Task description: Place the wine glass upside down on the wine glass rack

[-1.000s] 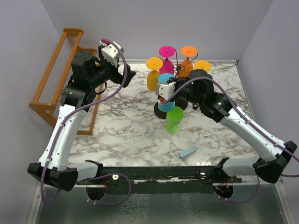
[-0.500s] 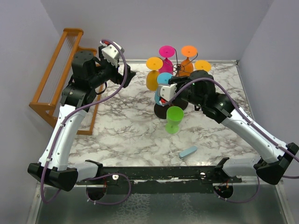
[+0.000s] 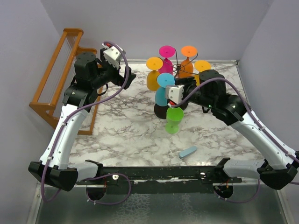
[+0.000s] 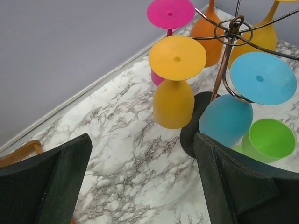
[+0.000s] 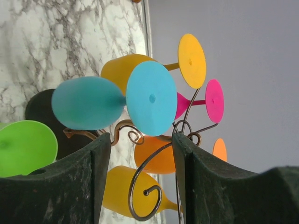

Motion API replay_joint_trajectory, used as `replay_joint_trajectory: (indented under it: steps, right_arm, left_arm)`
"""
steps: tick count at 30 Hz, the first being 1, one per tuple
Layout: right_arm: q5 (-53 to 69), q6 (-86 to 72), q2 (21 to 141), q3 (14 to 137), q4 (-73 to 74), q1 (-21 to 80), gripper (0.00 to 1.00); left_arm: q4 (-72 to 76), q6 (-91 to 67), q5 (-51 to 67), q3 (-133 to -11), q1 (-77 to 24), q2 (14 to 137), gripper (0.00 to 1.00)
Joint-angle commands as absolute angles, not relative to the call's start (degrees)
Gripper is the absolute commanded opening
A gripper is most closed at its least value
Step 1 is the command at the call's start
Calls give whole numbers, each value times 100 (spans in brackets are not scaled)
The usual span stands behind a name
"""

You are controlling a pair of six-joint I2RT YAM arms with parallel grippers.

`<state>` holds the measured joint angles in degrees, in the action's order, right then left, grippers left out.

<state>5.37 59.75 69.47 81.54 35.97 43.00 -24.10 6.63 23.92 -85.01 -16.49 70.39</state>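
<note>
The blue wine glass (image 3: pixel 161 93) hangs upside down on an arm of the dark wire wine glass rack (image 3: pixel 178 69), foot up and bowl down. My right gripper (image 3: pixel 183 87) is just right of it, open and holding nothing. In the right wrist view the blue wine glass (image 5: pixel 150 98) is beyond the right gripper (image 5: pixel 140 140), and a curled arm of the wine glass rack (image 5: pixel 145 186) shows between the fingers. My left gripper (image 3: pixel 129 74) hovers open at the back left; in its view the blue wine glass (image 4: pixel 261 77) and the rack (image 4: pixel 223 70) are ahead on the right.
Yellow (image 3: pixel 153 74), pink (image 3: pixel 166 58) and orange (image 3: pixel 187 58) glasses also hang on the rack. A green glass (image 3: pixel 175 119) stands upright by the black base (image 3: pixel 161 112). A wooden stepped rack (image 3: pixel 56 70) lines the left edge. A pale blue block (image 3: pixel 188 152) lies near the front.
My right gripper has opened and drawn back to the right, off the blue glass, which stays hanging on the rack. The left arm has barely moved.
</note>
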Motion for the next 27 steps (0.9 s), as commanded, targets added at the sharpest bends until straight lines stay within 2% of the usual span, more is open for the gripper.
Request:
replay_joint_trajectory:
  steps: [1,9,15,27]
  right_arm:
    - [1417,5802,6653,8393,4262,4175,56]
    - [2631,5852,6302,8219,5023,3864,56]
    - [3360,5936,5878,7557,5223,3441,59]
    - [3439,6011,5956,6499,5221,3322,60]
  left_arm:
    - [-2195,716,2284,-8426,-1613,6961,94]
    - [-2162,795,2222,-8183,-1603,6890,94]
    - [-2119,910,2147,-8029,-1607,6850,94]
    - [-2039,976,2121,-7832,-1563,6851,94]
